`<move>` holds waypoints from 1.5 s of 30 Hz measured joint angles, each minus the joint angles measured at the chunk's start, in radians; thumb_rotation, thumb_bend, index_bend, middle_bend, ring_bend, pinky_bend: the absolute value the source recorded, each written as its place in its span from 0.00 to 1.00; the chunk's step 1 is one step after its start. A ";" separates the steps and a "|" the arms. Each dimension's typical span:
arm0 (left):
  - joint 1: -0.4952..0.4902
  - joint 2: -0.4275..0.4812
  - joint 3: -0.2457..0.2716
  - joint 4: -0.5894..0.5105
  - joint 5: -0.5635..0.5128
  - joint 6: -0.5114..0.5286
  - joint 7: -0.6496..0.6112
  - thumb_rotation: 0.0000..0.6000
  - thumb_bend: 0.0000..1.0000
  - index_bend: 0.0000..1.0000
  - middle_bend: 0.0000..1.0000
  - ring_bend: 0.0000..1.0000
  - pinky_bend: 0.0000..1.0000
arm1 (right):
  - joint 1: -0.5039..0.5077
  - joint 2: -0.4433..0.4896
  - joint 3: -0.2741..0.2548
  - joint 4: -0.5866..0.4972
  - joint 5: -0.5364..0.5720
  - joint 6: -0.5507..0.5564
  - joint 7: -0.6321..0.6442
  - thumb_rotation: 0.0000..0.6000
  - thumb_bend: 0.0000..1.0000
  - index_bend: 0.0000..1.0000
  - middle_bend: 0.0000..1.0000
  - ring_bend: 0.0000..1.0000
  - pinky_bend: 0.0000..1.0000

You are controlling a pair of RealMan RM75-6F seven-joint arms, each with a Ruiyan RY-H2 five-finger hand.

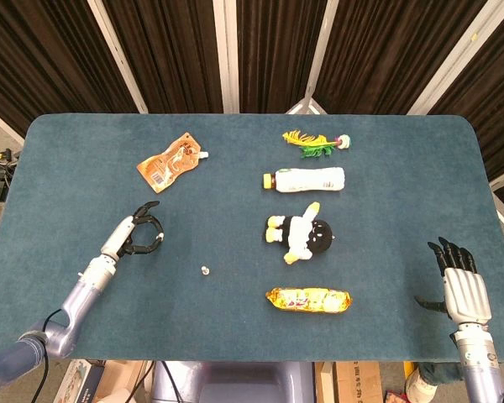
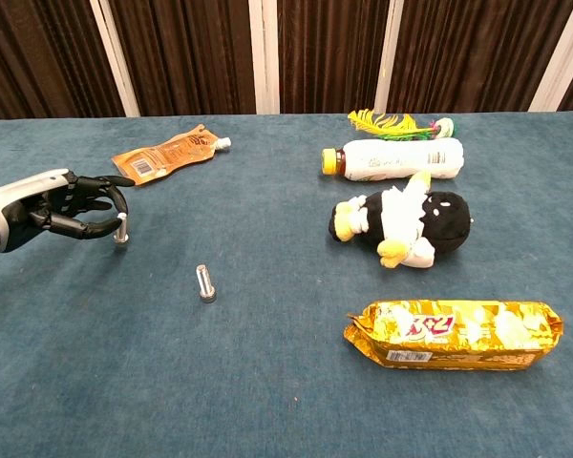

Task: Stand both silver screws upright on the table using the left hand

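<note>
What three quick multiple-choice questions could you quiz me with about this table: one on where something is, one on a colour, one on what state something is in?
1. Where does the orange pouch lie?
A. far side of the table, on the left
B. near edge, on the right
C. under the plush penguin

2. What colour is the cap of the lying bottle?
A. blue
B. yellow
C. black

3. How does the screw at the left hand stand?
A. flat on its side
B. upright on the table
C. lifted high in the air

Answers: 1 A, the head view shows it up and left of the plush penguin. 2 B, the chest view shows a yellow cap. 3 B, it stands vertical with its base on the table, fingertips at its top.
</note>
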 measured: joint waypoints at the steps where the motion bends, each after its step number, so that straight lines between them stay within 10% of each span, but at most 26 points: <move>1: 0.000 -0.002 0.004 0.005 0.005 0.003 -0.007 1.00 0.56 0.55 0.06 0.00 0.00 | -0.001 0.000 0.000 0.000 0.000 0.001 0.000 1.00 0.00 0.14 0.05 0.01 0.00; 45: -0.005 0.033 0.121 0.101 0.078 0.011 -0.178 1.00 0.41 0.36 0.02 0.00 0.00 | -0.005 -0.006 0.008 -0.003 0.010 0.015 -0.010 1.00 0.00 0.18 0.05 0.01 0.00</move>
